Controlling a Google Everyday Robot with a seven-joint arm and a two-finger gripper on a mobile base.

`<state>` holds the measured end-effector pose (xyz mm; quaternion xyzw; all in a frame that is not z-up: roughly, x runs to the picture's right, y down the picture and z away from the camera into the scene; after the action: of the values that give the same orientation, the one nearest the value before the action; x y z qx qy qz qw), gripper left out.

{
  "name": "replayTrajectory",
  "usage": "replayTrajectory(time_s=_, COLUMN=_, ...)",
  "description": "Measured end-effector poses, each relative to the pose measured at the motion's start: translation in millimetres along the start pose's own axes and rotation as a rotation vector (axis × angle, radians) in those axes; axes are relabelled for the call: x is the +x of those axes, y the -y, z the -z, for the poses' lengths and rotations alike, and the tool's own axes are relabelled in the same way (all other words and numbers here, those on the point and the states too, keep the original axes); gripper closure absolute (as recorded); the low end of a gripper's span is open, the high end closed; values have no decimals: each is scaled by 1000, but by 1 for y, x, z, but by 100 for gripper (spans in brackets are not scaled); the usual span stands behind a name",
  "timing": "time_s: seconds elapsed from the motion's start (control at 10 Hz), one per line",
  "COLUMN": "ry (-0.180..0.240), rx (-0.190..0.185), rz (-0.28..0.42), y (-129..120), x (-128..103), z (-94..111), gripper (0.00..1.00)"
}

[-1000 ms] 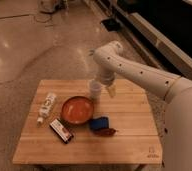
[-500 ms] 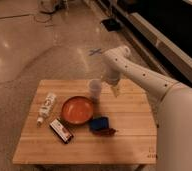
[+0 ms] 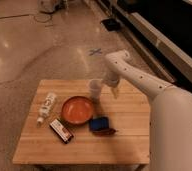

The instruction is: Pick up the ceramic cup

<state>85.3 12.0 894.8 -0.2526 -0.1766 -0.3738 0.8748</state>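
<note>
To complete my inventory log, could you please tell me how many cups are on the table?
1. The ceramic cup stands near the far edge of the table, behind the orange bowl. The hand hovers close beside it. No other cup seems hidden.

Gripper just beside ceramic cup, table far side; orange bowl nr cup

— What sits on the wooden table?
— An orange bowl near the middle, and a white bottle lying on its side next to it. A dark packet and a blue pouch lie toward the front edge.
— And at the back?
— The ceramic cup, upright behind the bowl. The gripper hangs over the tabletop just beside it.
</note>
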Motion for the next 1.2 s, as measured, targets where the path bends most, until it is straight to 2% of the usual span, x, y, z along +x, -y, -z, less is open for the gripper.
replayTrajectory(time_s=0.2, ry=10, rx=-21, rz=5, y=-5, x=-1, z=-11, gripper=41)
replayTrajectory(time_s=0.4, ry=15, rx=-24, rz=-1, y=-3, x=-4, z=-16, gripper=63)
replayTrajectory(time_s=0.7, ry=-5, rx=16, rz=-20, y=12, x=-3, z=-9, gripper=92)
replayTrajectory(time_s=0.8, ry=-15, rx=33, rz=-24, y=17, x=-1, z=-3, gripper=99)
replayTrajectory(time_s=1.2, ry=-84, rx=83, rz=-43, y=20, x=18, z=35, gripper=100)
